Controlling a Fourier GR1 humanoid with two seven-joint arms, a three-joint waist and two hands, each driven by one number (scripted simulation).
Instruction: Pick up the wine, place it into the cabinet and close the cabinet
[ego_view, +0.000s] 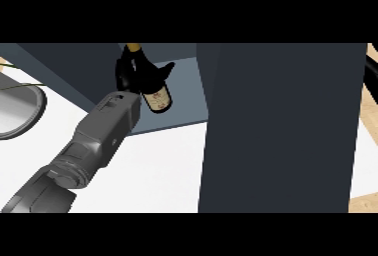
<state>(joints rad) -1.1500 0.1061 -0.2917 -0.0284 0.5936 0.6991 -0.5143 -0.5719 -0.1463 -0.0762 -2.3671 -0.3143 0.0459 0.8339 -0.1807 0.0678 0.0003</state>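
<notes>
Open cabinet door (277, 127) fills right half of frame. Hand (139, 72) at upper centre grasps wine bottle (157, 97), inside cabinet (184, 95) opening, bottle label below fingers.

A white counter (162, 170) filled the middle of the view; a grey cylindrical object stood at its left edge; pale wooden floor (367, 202) showed at the lower right corner.

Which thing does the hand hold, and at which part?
The left hand holds the wine bottle around its upper body, below the neck.
</notes>
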